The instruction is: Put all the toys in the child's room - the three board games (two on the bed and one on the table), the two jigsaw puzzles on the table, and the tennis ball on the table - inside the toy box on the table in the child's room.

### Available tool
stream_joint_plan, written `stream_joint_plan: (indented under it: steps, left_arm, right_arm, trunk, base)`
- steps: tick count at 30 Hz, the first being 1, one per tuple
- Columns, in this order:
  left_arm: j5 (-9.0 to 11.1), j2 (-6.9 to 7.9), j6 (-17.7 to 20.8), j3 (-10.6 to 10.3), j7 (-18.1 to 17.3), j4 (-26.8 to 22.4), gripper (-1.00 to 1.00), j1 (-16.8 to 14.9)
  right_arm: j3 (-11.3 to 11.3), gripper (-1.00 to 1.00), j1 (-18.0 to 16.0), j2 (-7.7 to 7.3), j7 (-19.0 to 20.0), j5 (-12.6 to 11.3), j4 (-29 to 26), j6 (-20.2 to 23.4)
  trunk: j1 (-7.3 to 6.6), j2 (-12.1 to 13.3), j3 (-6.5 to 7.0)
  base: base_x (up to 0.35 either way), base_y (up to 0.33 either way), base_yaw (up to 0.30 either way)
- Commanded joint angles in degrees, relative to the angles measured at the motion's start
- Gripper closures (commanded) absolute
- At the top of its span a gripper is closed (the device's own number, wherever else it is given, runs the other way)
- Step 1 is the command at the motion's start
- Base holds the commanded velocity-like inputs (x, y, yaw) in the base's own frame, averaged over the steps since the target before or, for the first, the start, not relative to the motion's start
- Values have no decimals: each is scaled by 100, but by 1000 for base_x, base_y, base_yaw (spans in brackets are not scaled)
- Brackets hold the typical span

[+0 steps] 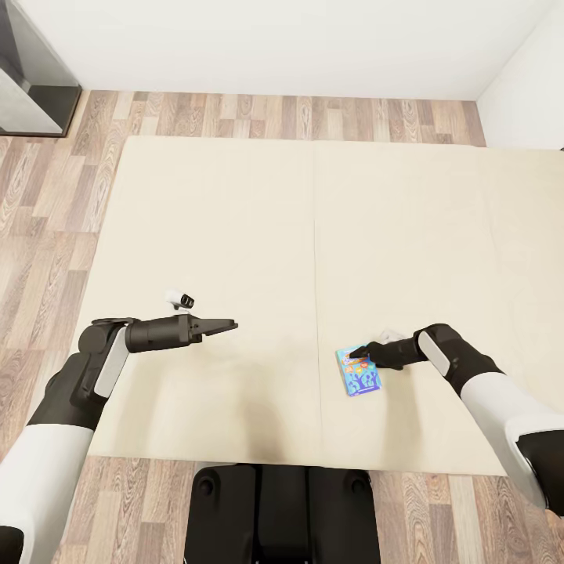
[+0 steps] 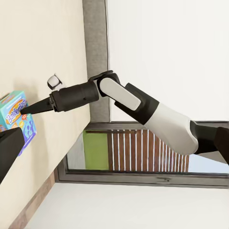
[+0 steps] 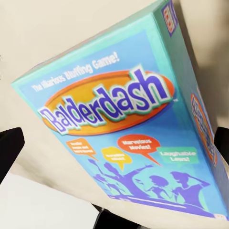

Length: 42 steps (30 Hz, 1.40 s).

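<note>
A blue Balderdash board game box (image 1: 362,376) lies flat on the cream bed (image 1: 313,235), near its front edge and right of the middle. Its cover spreads across the right wrist view (image 3: 119,129), and the left wrist view catches part of it at an angle. My right gripper (image 1: 356,355) is at the box's far end, open, its dark fingers (image 3: 9,148) at either side of the box. My left gripper (image 1: 229,325) hovers over bare bed well to the left, open and holding nothing, pointing toward the box.
Wood floor (image 1: 47,196) surrounds the bed on the left, far and near sides. A white wall (image 1: 274,39) runs behind, and a dark cabinet (image 1: 31,70) stands at the far left. A low window (image 2: 138,152) is in the left wrist view.
</note>
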Motion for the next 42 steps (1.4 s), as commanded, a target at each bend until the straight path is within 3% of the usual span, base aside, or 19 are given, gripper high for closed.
stream_joint_plan:
  steps: [1, 17, 26, 42]
  left_arm:
    - [16, 4, 47, -9, -7, 0, -100, -3]
    - [16, 9, 47, -5, -7, 0, -100, -3]
    - [16, 13, 53, -8, -7, -5, -100, -3]
    - [16, 13, 48, -12, -7, 0, -100, -3]
  right_arm:
    - [21, -100, -3, -1, 44, 33, -3, -1]
    - [-25, -100, -3, 174, 108, -14, 4, -9]
    - [-3, -100, -3, 354, 111, 4, 23, -12]
    - [16, -100, 86, 308, 70, 24, 160, -17]
  trunk:
    - [3, -9, -6]
    - [3, -9, -6]
    - [3, -9, -6]
    - [3, -9, -6]
  base:
    - [0, 0, 0]
    - [0, 0, 0]
    - [0, 0, 0]
    - [0, 0, 0]
